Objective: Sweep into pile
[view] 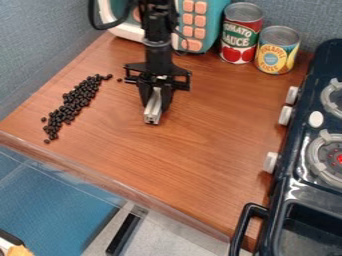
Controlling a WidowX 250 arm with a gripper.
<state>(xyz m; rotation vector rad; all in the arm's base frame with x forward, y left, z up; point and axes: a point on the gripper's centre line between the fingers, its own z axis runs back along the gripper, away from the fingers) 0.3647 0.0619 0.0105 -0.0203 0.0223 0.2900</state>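
Observation:
The black gripper (155,100) hangs over the upper middle of the wooden counter, shut on a pale metal bar (153,111) that points toward the front. Left of it, small black beans (72,104) lie on the counter in a long slanting band, from near the gripper's left side down toward the left front edge. A few single beans lie apart, one of them (119,80) close to the gripper's left side. The bar is to the right of the band, apart from it.
A teal toy microwave (212,20) stands behind the arm, with a red can (240,33) and a yellow can (276,50) to its right. A dark toy stove (294,170) borders the wooden counter (194,150) on the right. A clear strip runs along the front edge.

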